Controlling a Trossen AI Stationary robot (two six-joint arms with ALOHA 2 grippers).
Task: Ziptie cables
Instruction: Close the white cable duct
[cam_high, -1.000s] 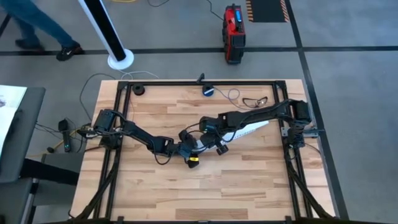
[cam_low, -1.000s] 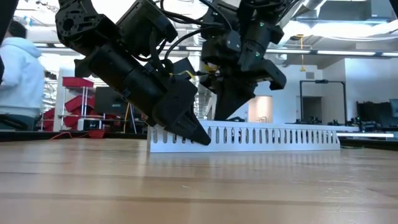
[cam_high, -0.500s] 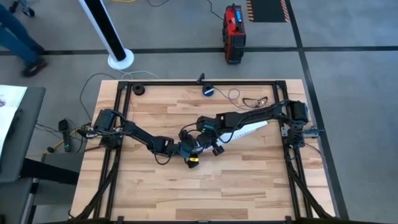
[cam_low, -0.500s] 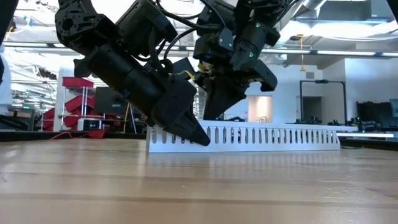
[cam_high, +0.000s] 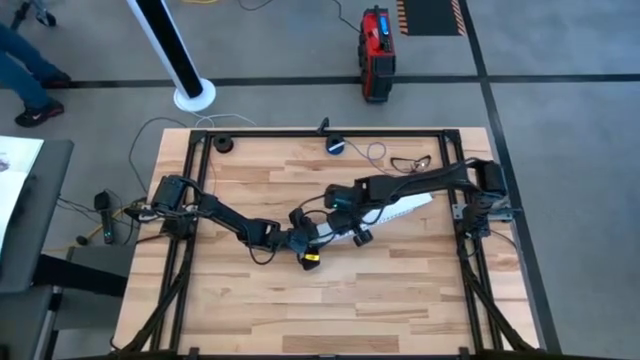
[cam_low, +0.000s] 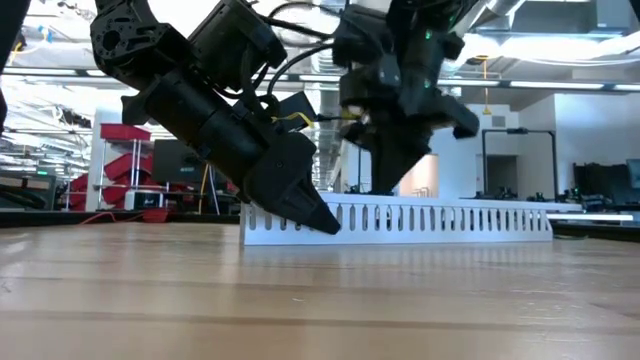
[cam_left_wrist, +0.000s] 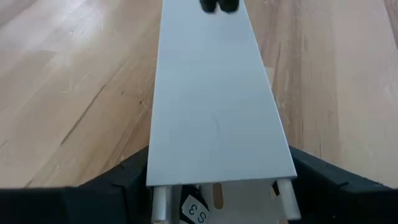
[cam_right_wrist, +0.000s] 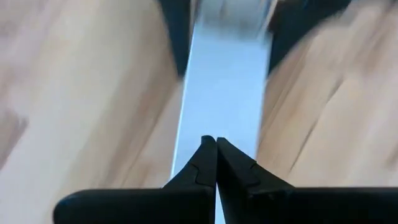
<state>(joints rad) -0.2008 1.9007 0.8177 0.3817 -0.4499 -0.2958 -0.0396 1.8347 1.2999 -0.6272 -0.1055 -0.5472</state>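
Left gripper (cam_left_wrist: 221, 205) clamps one end of the white slotted strip (cam_left_wrist: 217, 106); right gripper (cam_right_wrist: 216, 163), fingers pressed together, hovers above it

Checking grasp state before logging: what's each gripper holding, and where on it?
Left gripper clamps the white strip at one end, across its width. Right gripper is shut, tips over the strip, holding nothing.

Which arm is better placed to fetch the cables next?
Right. The right tool is shut on nothing, tips over the white strip, and the cables lie nearer that arm's base. The left tool seems clamped on the strip's end, so it looks occupied.
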